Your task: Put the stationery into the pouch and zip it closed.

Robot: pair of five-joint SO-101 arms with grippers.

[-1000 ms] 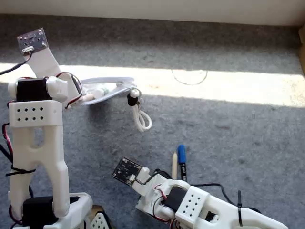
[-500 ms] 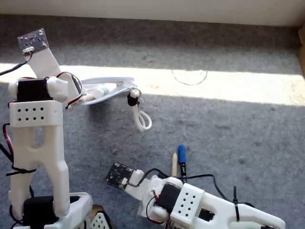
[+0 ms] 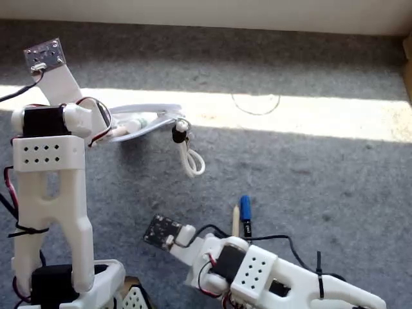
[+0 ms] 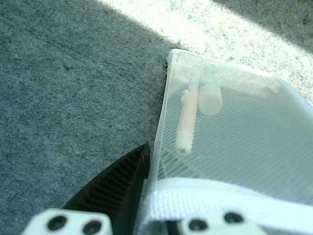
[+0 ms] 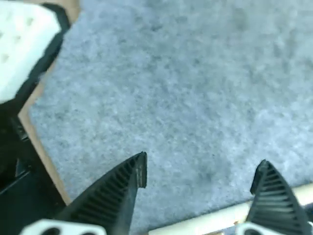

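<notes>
The clear pouch [image 3: 145,119] is held up above the grey carpet at the left, in a sunlit strip, and my left gripper [image 4: 154,161] is shut on its edge. Through the plastic [image 4: 234,132] I see a pale stick [image 4: 187,122] and a short white cylinder [image 4: 210,98]. The zipper's black pull [image 3: 178,134] carries a white cord loop [image 3: 192,159]. A wooden pencil [image 3: 235,222] and a blue-capped marker [image 3: 246,215] lie side by side near the front. My right gripper [image 5: 201,166] hangs open just over the carpet, with the pencil [image 5: 210,220] close by its fingers.
A thin wire loop [image 3: 256,103] rests on the sunlit carpet toward the back. A wooden edge [image 3: 408,64] borders the far right. The left arm's base [image 5: 22,44] and a board edge [image 5: 41,147] stand near my right gripper. Open carpet spreads to the right.
The right arm has swung a little to the left and risen slightly. The left arm and the pouch have stayed put.
</notes>
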